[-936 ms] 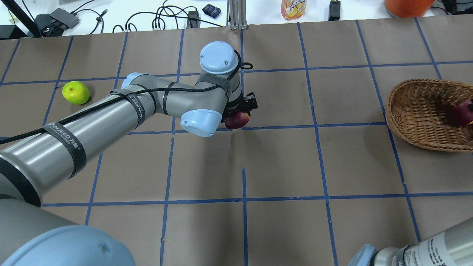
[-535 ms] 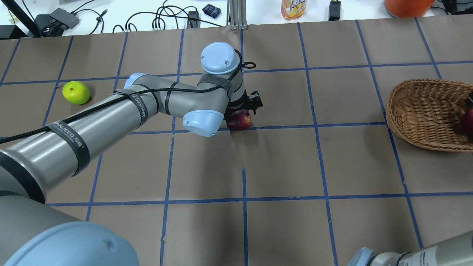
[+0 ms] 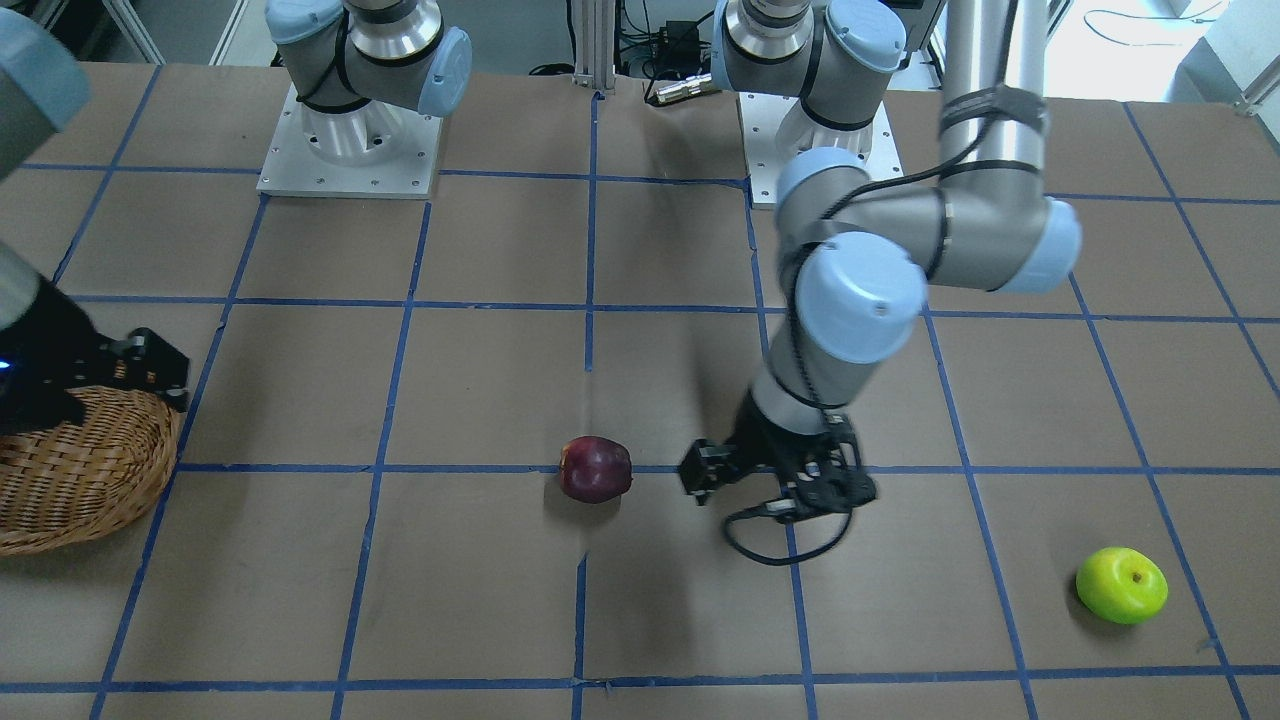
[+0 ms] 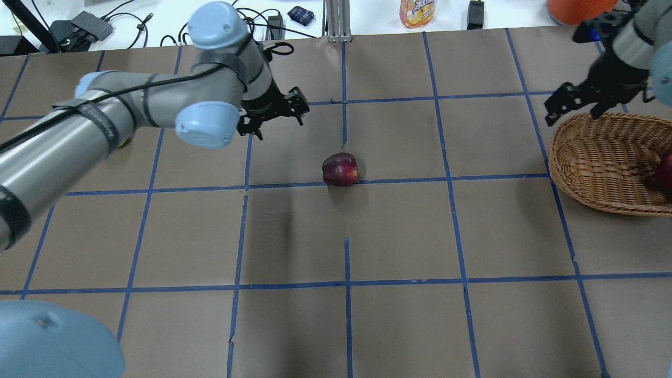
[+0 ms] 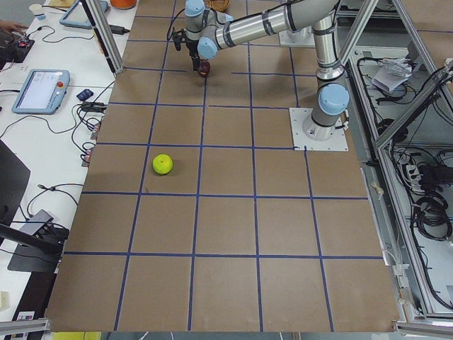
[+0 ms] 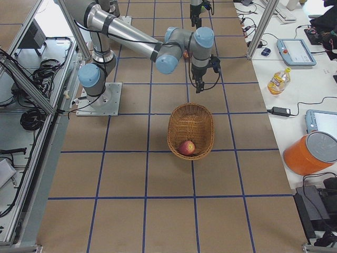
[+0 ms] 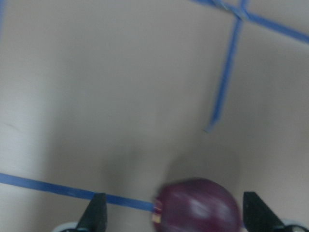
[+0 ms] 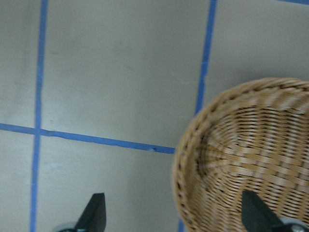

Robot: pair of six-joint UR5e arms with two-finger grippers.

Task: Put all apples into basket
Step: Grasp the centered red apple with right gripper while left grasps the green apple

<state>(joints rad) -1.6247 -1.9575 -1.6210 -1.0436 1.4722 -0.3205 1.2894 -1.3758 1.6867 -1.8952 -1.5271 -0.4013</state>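
Logged round dark maroon-purple apple loose at mid-table, lying rightward and toward the near edge from wide-open, empty left gripper, well left of light-brown oval wicker basket with right gripper, also spread and empty, above its left rim; left arm judged nearer.

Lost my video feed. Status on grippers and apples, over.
Left gripper open, clear of dark apple. Right gripper open by basket rim. Red apple in basket; green apple, dark apple on table. Nothing in the way.
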